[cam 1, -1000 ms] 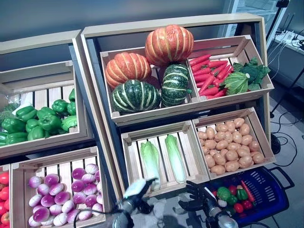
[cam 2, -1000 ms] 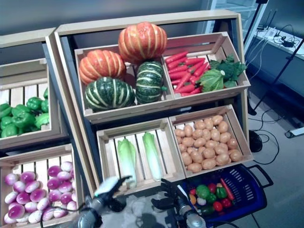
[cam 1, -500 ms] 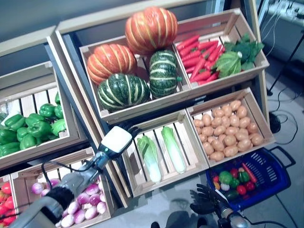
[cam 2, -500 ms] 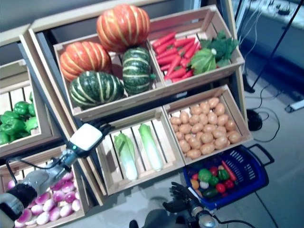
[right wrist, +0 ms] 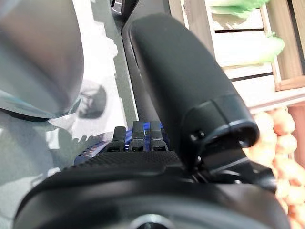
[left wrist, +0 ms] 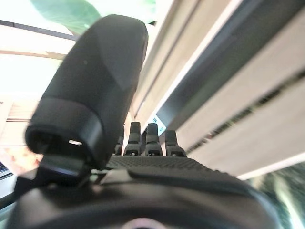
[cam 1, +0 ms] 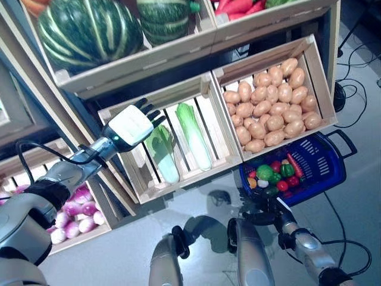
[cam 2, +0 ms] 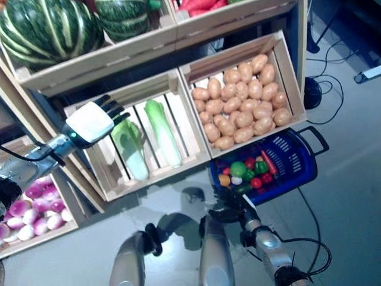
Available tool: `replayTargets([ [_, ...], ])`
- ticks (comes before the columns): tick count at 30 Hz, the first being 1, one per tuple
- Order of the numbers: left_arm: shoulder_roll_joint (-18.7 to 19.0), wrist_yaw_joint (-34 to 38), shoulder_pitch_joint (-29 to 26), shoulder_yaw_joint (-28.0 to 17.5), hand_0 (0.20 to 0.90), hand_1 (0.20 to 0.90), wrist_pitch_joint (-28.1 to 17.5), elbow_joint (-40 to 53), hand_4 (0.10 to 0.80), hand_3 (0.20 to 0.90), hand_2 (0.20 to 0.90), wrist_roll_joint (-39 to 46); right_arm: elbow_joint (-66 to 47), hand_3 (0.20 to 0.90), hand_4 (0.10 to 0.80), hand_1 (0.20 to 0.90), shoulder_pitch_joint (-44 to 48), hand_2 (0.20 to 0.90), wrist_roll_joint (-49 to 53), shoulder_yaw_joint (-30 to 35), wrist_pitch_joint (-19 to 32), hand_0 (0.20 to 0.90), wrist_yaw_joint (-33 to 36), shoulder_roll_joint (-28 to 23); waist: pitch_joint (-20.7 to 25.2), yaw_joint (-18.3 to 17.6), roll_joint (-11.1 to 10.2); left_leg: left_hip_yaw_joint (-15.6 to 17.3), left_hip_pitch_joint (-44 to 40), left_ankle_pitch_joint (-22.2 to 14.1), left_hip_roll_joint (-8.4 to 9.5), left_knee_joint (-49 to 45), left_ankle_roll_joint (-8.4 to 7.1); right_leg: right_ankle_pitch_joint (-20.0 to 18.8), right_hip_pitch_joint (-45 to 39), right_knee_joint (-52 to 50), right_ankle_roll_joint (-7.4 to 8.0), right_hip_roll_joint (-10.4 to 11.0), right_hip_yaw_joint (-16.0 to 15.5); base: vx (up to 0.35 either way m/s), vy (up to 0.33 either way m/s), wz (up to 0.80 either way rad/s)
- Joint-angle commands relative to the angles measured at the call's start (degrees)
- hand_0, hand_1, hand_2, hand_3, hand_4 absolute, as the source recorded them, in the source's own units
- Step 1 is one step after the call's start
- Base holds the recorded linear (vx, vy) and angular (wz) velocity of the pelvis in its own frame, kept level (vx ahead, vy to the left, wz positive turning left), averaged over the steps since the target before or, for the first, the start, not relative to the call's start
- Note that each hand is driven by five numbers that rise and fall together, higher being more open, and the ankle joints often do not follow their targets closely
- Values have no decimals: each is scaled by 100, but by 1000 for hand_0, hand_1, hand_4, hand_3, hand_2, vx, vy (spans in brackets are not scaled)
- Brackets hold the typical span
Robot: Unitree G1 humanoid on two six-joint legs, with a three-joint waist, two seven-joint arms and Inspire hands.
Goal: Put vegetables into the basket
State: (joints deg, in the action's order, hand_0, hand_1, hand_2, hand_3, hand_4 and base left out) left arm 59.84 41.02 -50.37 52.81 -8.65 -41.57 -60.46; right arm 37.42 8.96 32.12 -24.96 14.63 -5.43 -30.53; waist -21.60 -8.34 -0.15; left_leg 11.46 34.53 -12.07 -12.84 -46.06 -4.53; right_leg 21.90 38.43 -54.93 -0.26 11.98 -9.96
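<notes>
Left hand [cam 1: 132,124] reaching over the rim of a wooden crate [cam 1: 178,179], fingers straight and empty, above two pale green cabbages [cam 1: 162,152] lying side by side. Right hand [cam 1: 260,205] low beside the blue basket [cam 1: 324,170] on the floor, fingers straight in its wrist view, gripping nothing. Basket already filled with mixed vegetables [cam 1: 272,176], just below the potato crate [cam 1: 274,101].

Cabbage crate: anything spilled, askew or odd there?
Nothing stands out. Two cabbages lie side by side in the crate, none spilled on the floor. The left hand hovers open over the crate's left side; the basket sits upright, vegetables inside.
</notes>
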Motion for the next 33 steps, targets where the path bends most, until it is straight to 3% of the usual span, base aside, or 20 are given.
replayTargets([
  [1,384,443,-526,-420,900,900,552,20,800,900,900,167,-618,900,800,900,178,900,440,214,509,900,112,-189,231,19,37,-331,421,-536,-374,-669,-226,-236,35,-133,533,563,323,-44,0,-2],
  [16,863,270,-1038,-141,900,900,748,169,800,900,900,22,-1167,900,800,900,416,900,1116,469,282,900,535,-753,105,44,-14,-772,1842,-1016,-493,-2266,-305,311,1413,-1787,660,558,453,-7,3,-1],
  [33,1123,103,-1790,327,900,900,719,-59,800,900,900,-25,-1538,900,800,900,514,900,1368,999,130,900,862,-1269,105,-2,-67,-1067,3211,-1162,-718,-3328,-277,555,2847,-3159,734,491,670,16,6,-2],
])
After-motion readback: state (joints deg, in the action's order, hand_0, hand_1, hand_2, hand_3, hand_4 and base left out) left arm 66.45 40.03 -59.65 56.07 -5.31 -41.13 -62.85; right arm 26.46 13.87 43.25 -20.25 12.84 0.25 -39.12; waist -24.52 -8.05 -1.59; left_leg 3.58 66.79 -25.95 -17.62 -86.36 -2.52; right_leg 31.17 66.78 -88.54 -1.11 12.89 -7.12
